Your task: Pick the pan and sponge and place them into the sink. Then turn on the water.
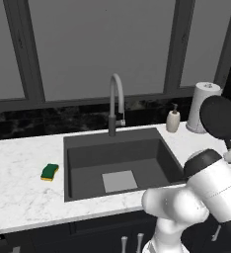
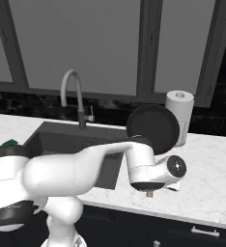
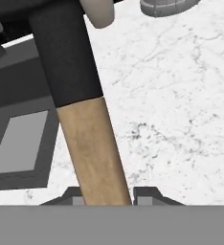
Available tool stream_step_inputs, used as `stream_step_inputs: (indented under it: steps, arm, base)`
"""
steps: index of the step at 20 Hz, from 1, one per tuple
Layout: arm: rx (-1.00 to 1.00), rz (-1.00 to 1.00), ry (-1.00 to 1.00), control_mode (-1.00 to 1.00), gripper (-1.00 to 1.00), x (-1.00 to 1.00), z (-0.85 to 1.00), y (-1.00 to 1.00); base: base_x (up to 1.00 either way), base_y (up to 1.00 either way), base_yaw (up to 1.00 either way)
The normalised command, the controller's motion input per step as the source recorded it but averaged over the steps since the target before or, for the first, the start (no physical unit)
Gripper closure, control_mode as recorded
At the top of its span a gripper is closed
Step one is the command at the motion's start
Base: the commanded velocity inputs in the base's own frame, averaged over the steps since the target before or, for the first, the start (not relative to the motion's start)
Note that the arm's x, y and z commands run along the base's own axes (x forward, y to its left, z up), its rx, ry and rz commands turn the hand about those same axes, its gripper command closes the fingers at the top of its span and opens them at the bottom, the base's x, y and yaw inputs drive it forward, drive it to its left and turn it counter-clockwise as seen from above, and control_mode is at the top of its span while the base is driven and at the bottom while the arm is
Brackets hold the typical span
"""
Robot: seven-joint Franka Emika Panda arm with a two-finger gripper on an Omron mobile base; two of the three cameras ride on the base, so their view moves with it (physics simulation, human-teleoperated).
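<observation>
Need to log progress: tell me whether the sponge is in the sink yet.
No, the sponge lies on the counter left of the sink.

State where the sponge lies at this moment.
In the left base view the sponge lies on the marble counter, left of the sink and apart from its rim.

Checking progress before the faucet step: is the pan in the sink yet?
Not yet. The pan is held in the air beside the sink, which holds nothing.
</observation>
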Motion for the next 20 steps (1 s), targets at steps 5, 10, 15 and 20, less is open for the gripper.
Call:
stream_step_inputs:
  steps: [5,10,15,20]
  arm:
    - [-0.11,0.04,0.04,-1.00,1.00,-0.76,1.00,0.14]
    - [-0.14,0.01,0.39,-1.00,1.00,-0.64,0.77,0.28]
    - [-0.11,0.00,0.45,-1.00,1.00,-0.29,0.53,0.60]
    - [-0.14,0.00,0.20,-1.00,1.00,0.00,0.22,0.94]
  base:
    - [0.00,0.00,0.00]
    - [0.00,0.00,0.00]
    - [0.00,0.00,0.00]
    - [0.00,0.00,0.00]
